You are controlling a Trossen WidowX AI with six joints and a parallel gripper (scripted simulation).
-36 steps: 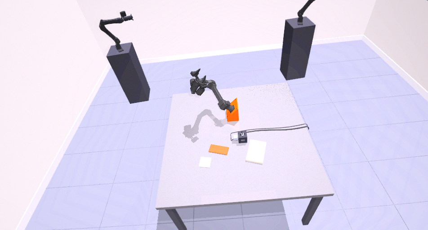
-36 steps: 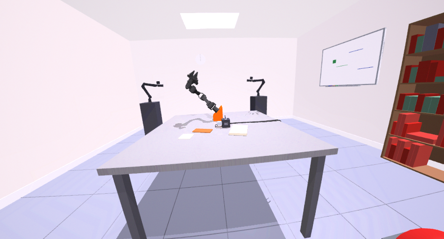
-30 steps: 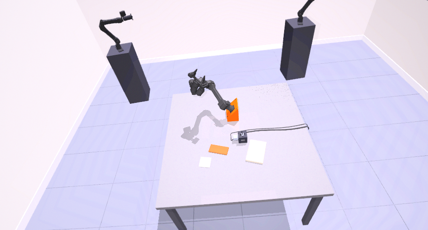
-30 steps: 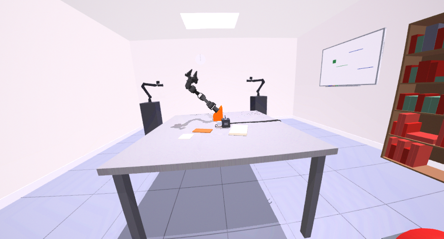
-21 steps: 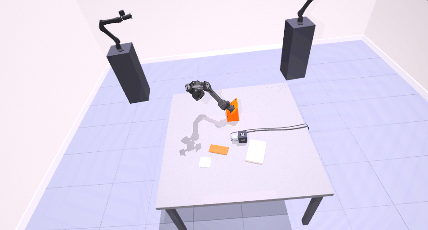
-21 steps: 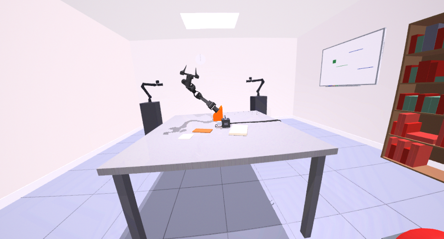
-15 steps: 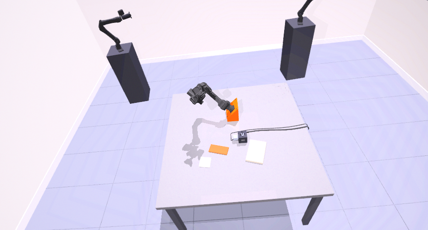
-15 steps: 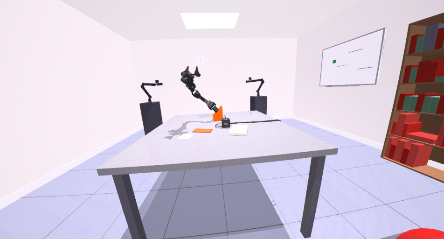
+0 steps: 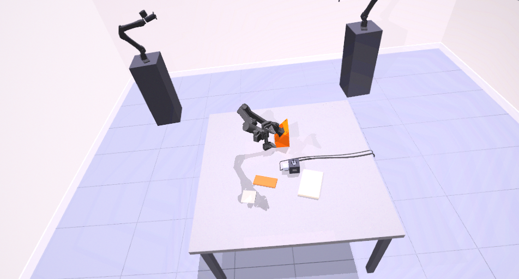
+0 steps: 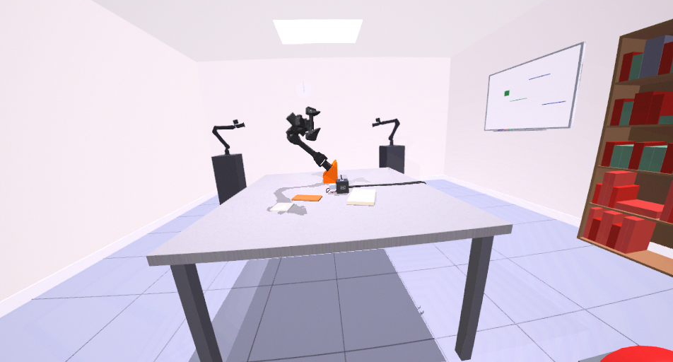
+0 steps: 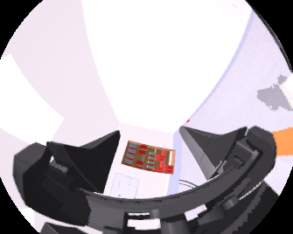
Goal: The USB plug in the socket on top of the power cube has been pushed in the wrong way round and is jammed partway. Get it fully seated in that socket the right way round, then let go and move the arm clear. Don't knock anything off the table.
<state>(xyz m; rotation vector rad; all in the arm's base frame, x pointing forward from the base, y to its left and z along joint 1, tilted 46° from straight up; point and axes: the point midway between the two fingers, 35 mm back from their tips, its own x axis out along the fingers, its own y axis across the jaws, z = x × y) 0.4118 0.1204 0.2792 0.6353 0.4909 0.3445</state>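
The dark power cube (image 9: 297,170) (image 10: 342,188) stands on the table. The small USB plug (image 9: 293,162) (image 10: 342,177) stands up from the socket on its top; which way round it sits and how deep are too small to tell. My gripper (image 9: 272,136) (image 10: 319,121) (image 11: 150,131) is wide open and empty. It is high above the table, near the arm's orange base and well clear of the cube. The wrist view looks sideways across the room and does not show the cube or plug.
A white block (image 9: 284,166) touches the cube's left side. Black cables (image 9: 337,156) (image 10: 390,184) run right to the table edge. An orange slab (image 9: 265,181) (image 10: 307,198), a white square (image 9: 248,196) (image 10: 281,207) and a thick cream block (image 9: 311,183) (image 10: 362,196) lie nearer the front.
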